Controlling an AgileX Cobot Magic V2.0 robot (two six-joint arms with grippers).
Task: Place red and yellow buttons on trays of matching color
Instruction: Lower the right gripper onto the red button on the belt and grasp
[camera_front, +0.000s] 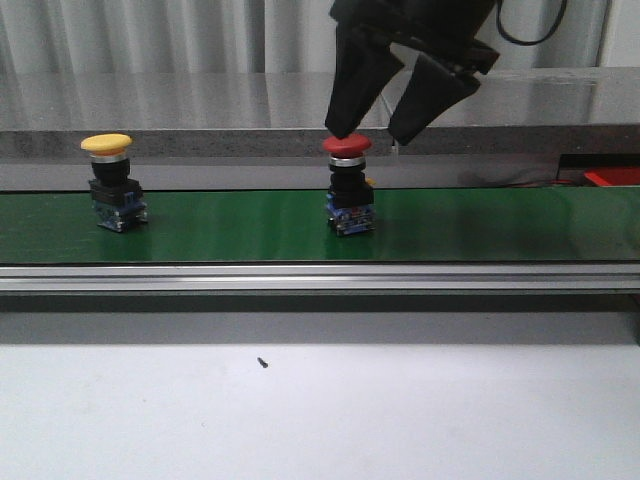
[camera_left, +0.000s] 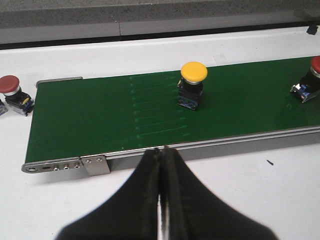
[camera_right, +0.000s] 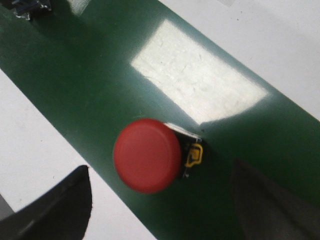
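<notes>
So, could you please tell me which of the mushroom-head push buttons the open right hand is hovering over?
The red-capped push button on the green conveyor belt; the right hand hangs directly above it, while the yellow-capped button stands well aside.

My right gripper (camera_front: 372, 132) hangs from above, pointing down, its two dark fingers (camera_front: 352, 85) spread wide apart. My left gripper (camera_left: 161, 165) has its fingers pressed together, holding nothing.

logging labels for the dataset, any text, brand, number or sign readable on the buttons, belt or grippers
None can be read.
Red button: blank cap; its yellow tab has a mark too blurred to read.
Yellow button: blank cap.
Green conveyor belt: no print.
Right gripper, left gripper: plain black.
</notes>
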